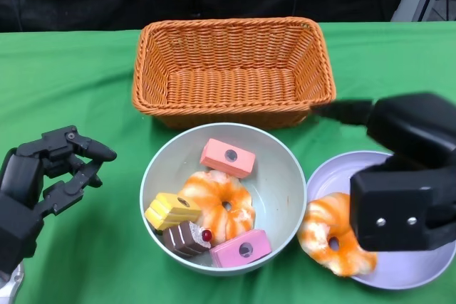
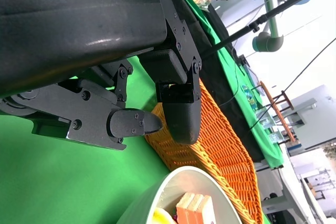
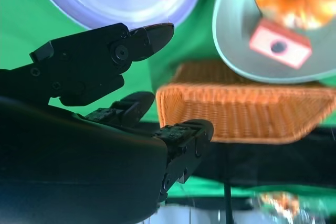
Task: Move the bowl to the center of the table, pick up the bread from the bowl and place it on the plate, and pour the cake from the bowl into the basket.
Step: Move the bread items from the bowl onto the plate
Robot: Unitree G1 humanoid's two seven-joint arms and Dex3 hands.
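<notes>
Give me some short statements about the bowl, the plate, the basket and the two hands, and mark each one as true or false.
1. The basket is empty. True.
2. One orange bread lies on the plate. True.
3. The bowl holds only cakes. False: another orange bread lies in it among the cake pieces.
4. The left hand grips the rim of the bowl. False: it is apart from the bowl, over the green cloth, and holds nothing.
5. The right hand is above the plate. True.
6. The plate stands behind the basket. False: it is in front of the basket, beside the bowl on the robot's right.
</notes>
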